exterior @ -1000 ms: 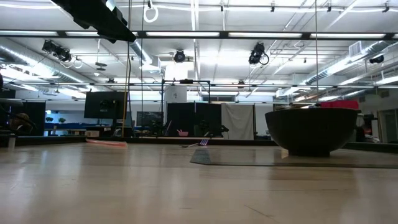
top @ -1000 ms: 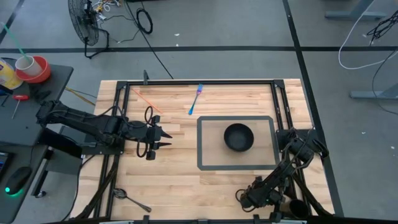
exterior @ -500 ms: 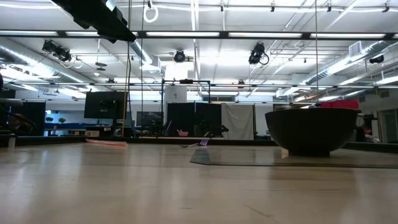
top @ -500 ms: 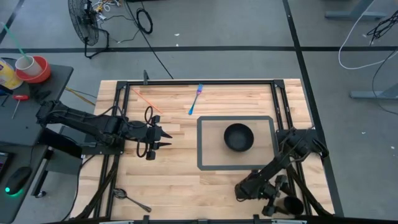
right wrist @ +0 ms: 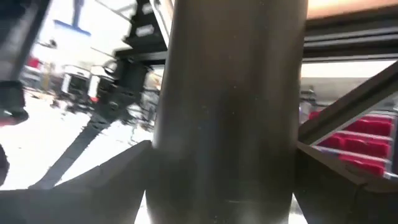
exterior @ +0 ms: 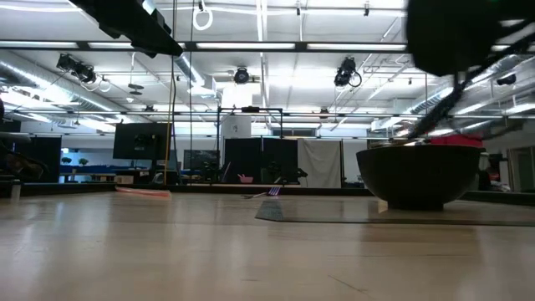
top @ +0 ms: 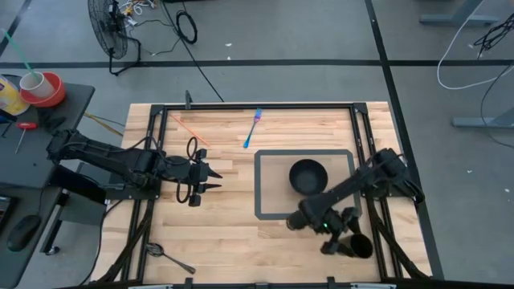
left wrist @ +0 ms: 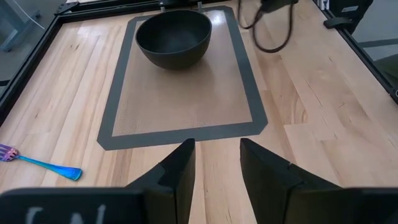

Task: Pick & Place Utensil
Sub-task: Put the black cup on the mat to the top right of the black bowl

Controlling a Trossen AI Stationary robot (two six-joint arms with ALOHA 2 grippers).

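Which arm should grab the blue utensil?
Probably left: the left gripper hangs open nearer the blue utensil. The right gripper sits farther off, beyond the black bowl.

The table [top: 241, 241] is pale wood planks framed in black. The mat [top: 273, 201] is tan with a grey border, the bowl [top: 308, 177] black. The utensil [top: 252, 128] is blue with a purple end; both arms are dark.

A round black bowl [exterior: 418, 176] is sitting on a dark-edged mat [exterior: 351, 213] on the pale wooden tabletop [exterior: 209, 251], a blurred dark arm [exterior: 460, 42] is hanging overhead, and a blue-handled utensil [exterior: 267, 192] is lying far back.
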